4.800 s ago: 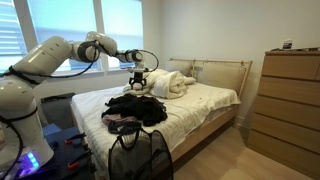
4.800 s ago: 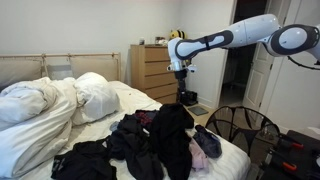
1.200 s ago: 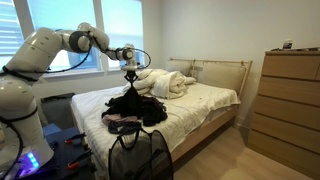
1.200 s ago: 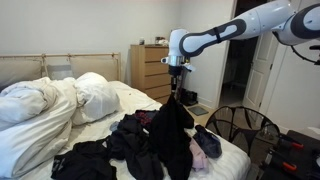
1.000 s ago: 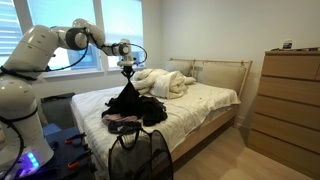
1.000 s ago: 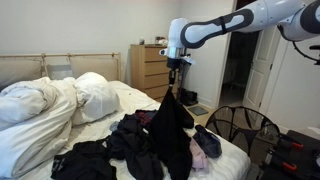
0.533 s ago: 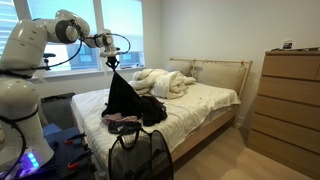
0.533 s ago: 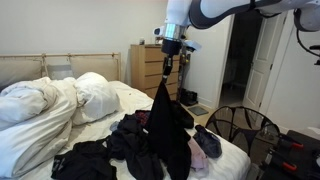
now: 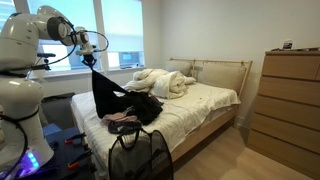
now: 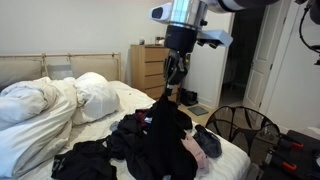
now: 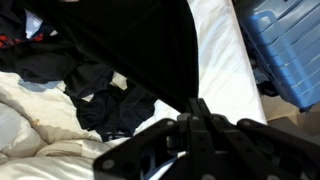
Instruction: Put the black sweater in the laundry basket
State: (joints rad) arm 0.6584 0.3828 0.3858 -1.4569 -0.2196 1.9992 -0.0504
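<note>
Gripper (image 9: pixel 90 63) is pinched narrow on the top of the black sweater (image 9: pixel 105 95), holding it well above the bed (image 9: pixel 205 105). The garment hangs straight down from the jaws in a long dark fold. In an exterior view its lower end touches the pile of clothes (image 9: pixel 135 112) lying under the gripper and slightly to one side.

In an exterior view the gripper (image 10: pixel 171 84) points down. The black sweater (image 10: pixel 165 135) widens beneath it into a broad drape, and its hem merges with the pile of clothes (image 10: pixel 100 155), so the two cannot be told apart there.

The laundry basket (image 9: pixel 150 158) stands on the floor at the foot of the bed, far below the gripper and off to its side, apart from the hanging cloth. In an exterior view the laundry basket (image 10: pixel 238 128) sits lower than the gripper, beyond the bed edge.

In the wrist view the gripper (image 11: pixel 198 112) shows as dark fingers drawn together, with the black sweater (image 11: pixel 150 45) spreading away from them over the white bed (image 11: pixel 225 60). A blue suitcase (image 11: pixel 290 45) lies off to the side past the bed edge. A rumpled white duvet (image 9: pixel 165 82) is heaped farther along the bed, away from the gripper.
</note>
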